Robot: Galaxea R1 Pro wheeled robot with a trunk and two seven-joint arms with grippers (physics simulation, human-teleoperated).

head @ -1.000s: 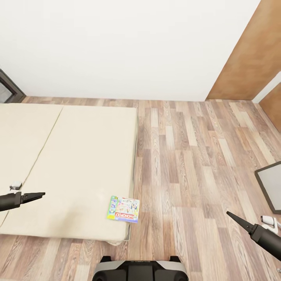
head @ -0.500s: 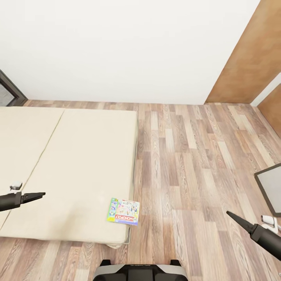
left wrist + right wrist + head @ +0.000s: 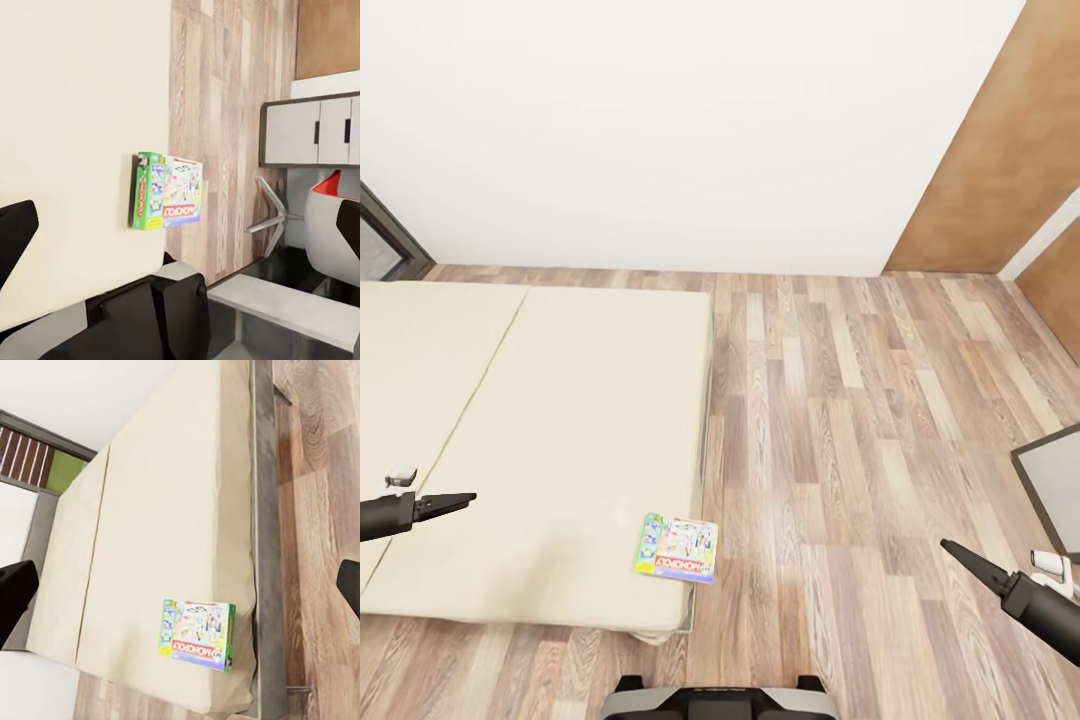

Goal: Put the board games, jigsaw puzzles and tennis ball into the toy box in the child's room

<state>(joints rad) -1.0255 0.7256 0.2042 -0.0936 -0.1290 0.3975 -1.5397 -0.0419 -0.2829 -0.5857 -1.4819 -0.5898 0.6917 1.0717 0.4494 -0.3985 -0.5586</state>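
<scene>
- While the robot's dark base (image 3: 720, 698) sits at the head view's lower edge, both arms reach forward, one to each side of it.
- Left gripper (image 3: 458, 498) hangs over the near part of the bed (image 3: 560, 420); its fingers look pressed together in the head view, yet the left wrist view shows dark tips at opposite edges of the picture, so I cannot tell its state.
- Right gripper (image 3: 956, 553) hangs over the floor (image 3: 840, 420), well apart from the bed; its fingers likewise taper to one point in the head view but sit far apart in its wrist view, so I cannot tell.
- Neither gripper holds anything.
- One board game (image 3: 677, 548), a green-edged box reading "MONOPOLY", lies flat on the bed's near corner, jutting out over the mattress edge next to the floor.
- Seen from the left wrist, a red chair (image 3: 334, 225) stands by a grey cabinet (image 3: 309, 131).
- Beyond the right gripper, a grey panel (image 3: 1055, 480) shows at the head view's edge.
- A seam (image 3: 465, 400) runs across the mattress.
- Farther off, a white wall (image 3: 680, 120) meets brown wardrobe doors (image 3: 990, 170).
</scene>
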